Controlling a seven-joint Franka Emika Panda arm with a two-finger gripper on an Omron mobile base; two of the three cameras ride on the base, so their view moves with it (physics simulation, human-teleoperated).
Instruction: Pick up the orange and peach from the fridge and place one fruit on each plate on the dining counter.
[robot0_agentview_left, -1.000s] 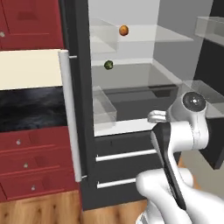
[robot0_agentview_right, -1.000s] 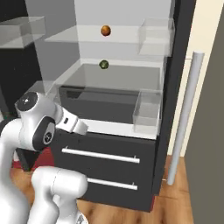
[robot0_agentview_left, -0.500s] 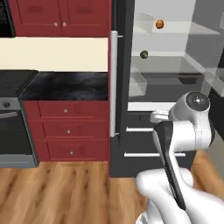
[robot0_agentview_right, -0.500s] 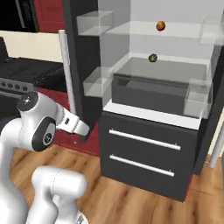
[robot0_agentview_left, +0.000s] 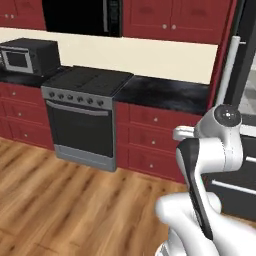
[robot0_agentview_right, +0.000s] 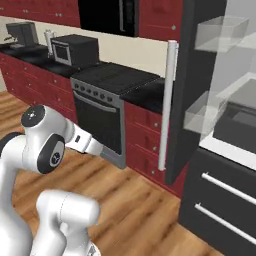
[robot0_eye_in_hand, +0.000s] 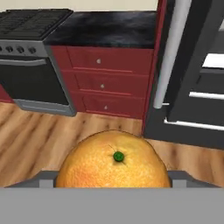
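Observation:
In the hand view an orange (robot0_eye_in_hand: 114, 164) with a small green stem dot sits right in front of the camera, and my gripper (robot0_eye_in_hand: 114, 180) is shut on it. Grey fingertips (robot0_eye_in_hand: 47, 178) peek out on either side of the fruit. The dark grey fridge (robot0_eye_in_hand: 199, 83) stands to the right with its door swung open and its long silver handle (robot0_eye_in_hand: 168, 57) upright. From the right base view its open door (robot0_agentview_right: 192, 90), clear door bins (robot0_agentview_right: 202, 112) and lower drawers (robot0_agentview_right: 220, 200) show. The peach, the plates and the dining counter are out of view.
A steel oven range (robot0_agentview_left: 85, 122) stands between red base cabinets (robot0_agentview_left: 155, 140) under a black countertop (robot0_agentview_left: 165, 92). A microwave (robot0_agentview_left: 27, 55) sits on the counter at the left, with a coffee machine (robot0_agentview_right: 19, 34) beyond it. Wooden floor (robot0_agentview_left: 60, 200) lies open ahead.
The base has turned left, so the whole scene slid right: the fridge shelves left the left base view, and the range and microwave came in. The arm's pose looks unchanged.

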